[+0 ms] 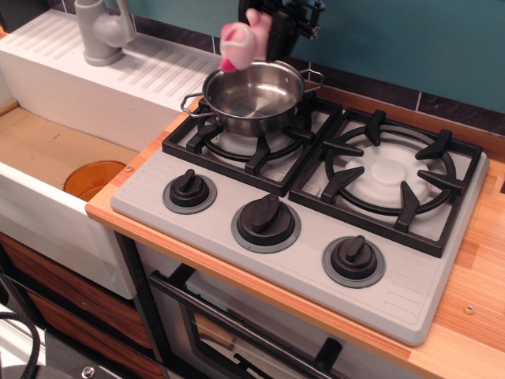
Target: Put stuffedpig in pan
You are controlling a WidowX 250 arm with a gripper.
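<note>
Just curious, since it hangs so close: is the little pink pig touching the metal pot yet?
Cannot tell. In the only view, the stuffedpig, held by the gripper, overlaps the pan's far rim, so neither gap nor contact shows plainly.

I read my gripper (pixel 264 35) as high at the frame's top edge, dark body mostly cropped, fingers clamped on the stuffedpig (pixel 241 46).
</note>
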